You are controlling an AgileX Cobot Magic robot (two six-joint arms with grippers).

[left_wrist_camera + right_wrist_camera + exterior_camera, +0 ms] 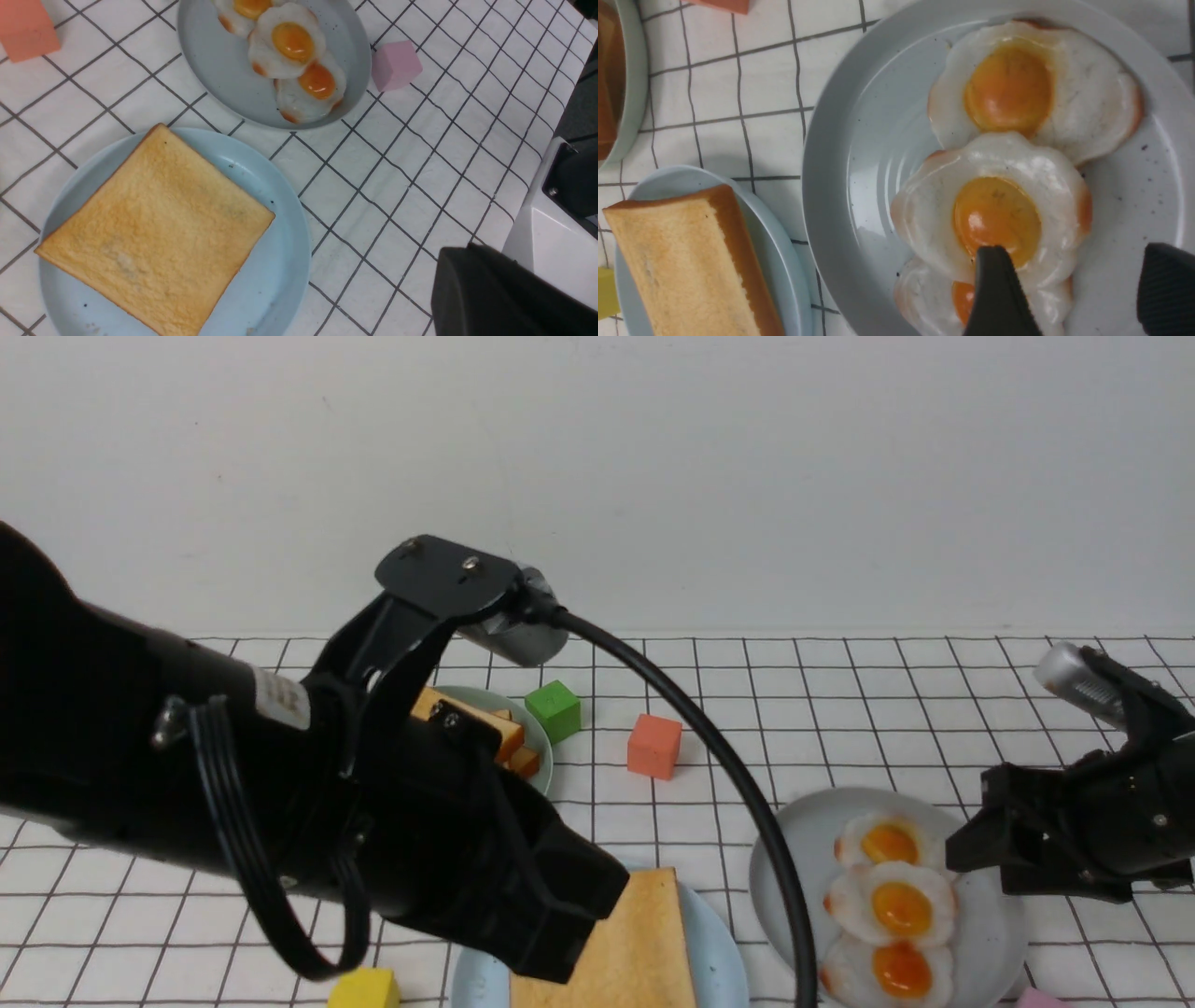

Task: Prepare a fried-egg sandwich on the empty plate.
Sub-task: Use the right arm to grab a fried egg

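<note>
The pale blue plate [721,943] [280,224] sits at the near middle with one golden toast slice [644,943] [154,233] flat on it, top bare. No fried-egg sandwich is in view. My left gripper [583,933] [455,255] hangs shut and holds nothing, high above the slice's left side. To the right, a grey plate [990,933] [840,140] holds three overlapping fried eggs [896,905] [994,205]. My right gripper [957,854] [1078,266] stands open over them: one finger is above the middle egg's yolk, the other above bare plate.
A pale green plate [544,761] with a toast pile [509,737] stands behind the left arm. A green cube [554,709], an orange cube [653,745], a yellow cube [366,987] and a pink cube [396,65] lie around. The left arm's black cable [747,784] arcs between the plates.
</note>
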